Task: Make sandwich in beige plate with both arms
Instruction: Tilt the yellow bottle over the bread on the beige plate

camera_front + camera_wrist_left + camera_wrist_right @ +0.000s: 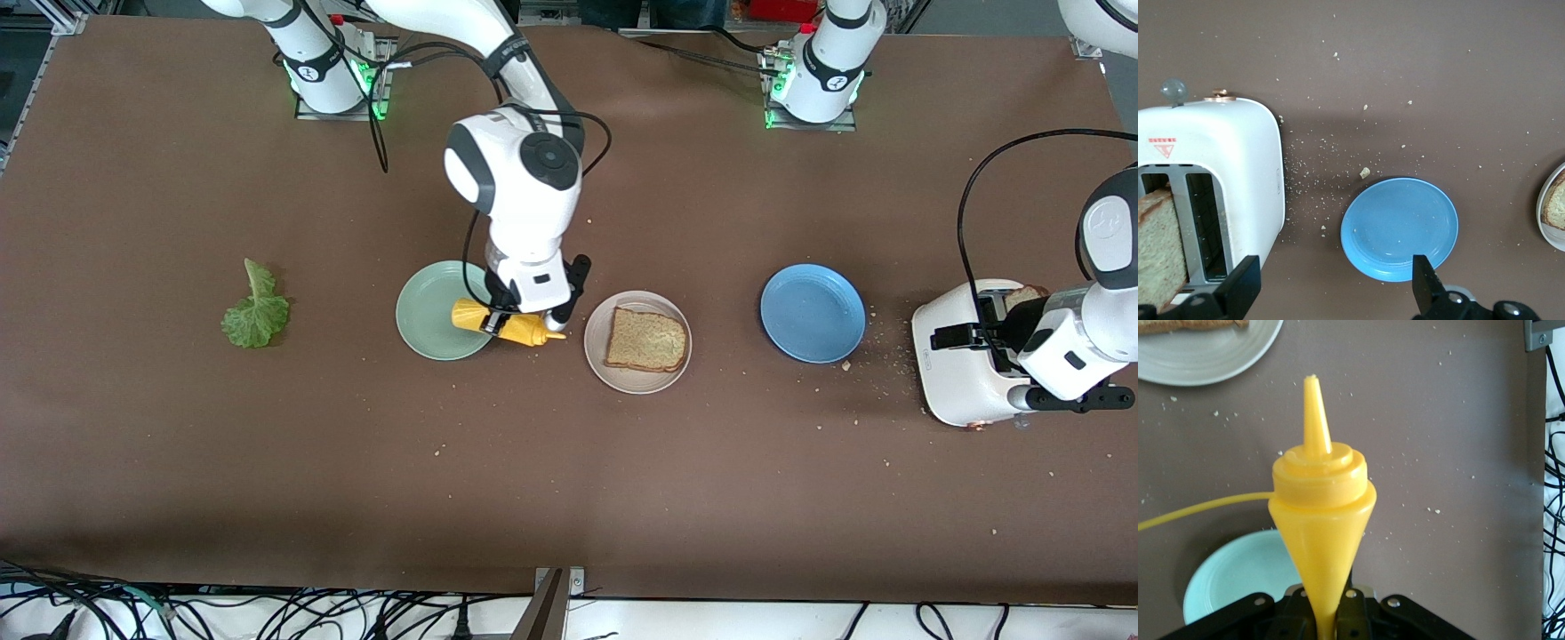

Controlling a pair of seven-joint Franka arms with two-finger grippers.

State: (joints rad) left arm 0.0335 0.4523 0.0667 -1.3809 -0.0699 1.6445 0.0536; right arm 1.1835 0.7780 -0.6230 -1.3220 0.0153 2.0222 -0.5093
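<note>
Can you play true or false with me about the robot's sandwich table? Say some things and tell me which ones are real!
1. A slice of toast lies on the beige plate. True.
2. The lettuce leaf is on the toast. False: it lies on the bare table, toward the right arm's end, away from every plate.
3. The right gripper holds the yellow squeeze bottle. True: its jaws are shut on it, tipped sideways between the mint-green plate and the beige plate.
4. The blue plate has bread on it. False: no bread is on it.
5. The left gripper holds a slice. False: its jaws are open over the white toaster, where a second slice sticks up from a slot.
</note>
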